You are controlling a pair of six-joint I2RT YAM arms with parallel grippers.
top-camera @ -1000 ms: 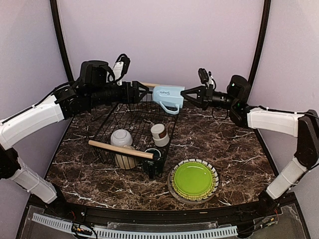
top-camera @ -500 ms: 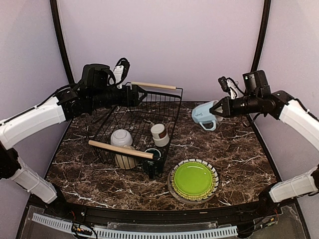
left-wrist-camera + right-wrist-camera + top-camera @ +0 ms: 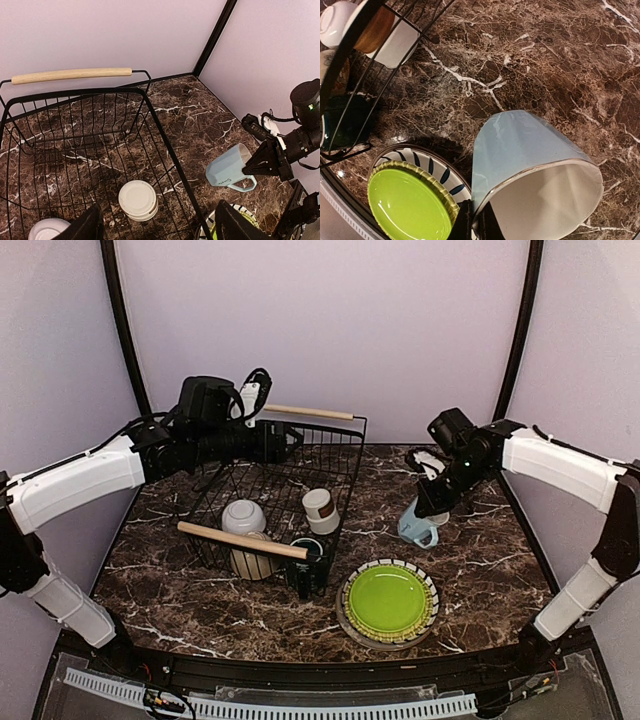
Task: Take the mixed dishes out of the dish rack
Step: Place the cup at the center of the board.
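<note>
The right gripper (image 3: pixel 432 500) is clamped on the light blue mug (image 3: pixel 417 525), its fingers pinching the wall at the rim close to the handle, and the mug hangs below and ahead of it, low over the tabletop (image 3: pixel 500 560). The mug is out of the dish rack (image 3: pixel 352 475), to the rack's right and just beyond the lime-green plate (image 3: pixel 388 600), which sits on the black-and-white striped plate (image 3: pixel 432 590). The relation that matters is the mug's long axis. It is slanted, with the mouth turned up and back toward the gripper and the base pointing down toward the marble. Whether the base's lower edge is touching the surface cannot be told from these views. As a judgement, setting it down calls for the right wrist to swing that axis upright so the base meets the tabletop flat before the fingers let go; opened at this tilt, the mug would likely tip or roll toward the plates. The left gripper (image 3: pixel 292 439) is spread wide with nothing in it. It hovers over the rack's far end, well apart from the mug and nearer the brown-white cup (image 3: pixel 320 510) below it.
</note>
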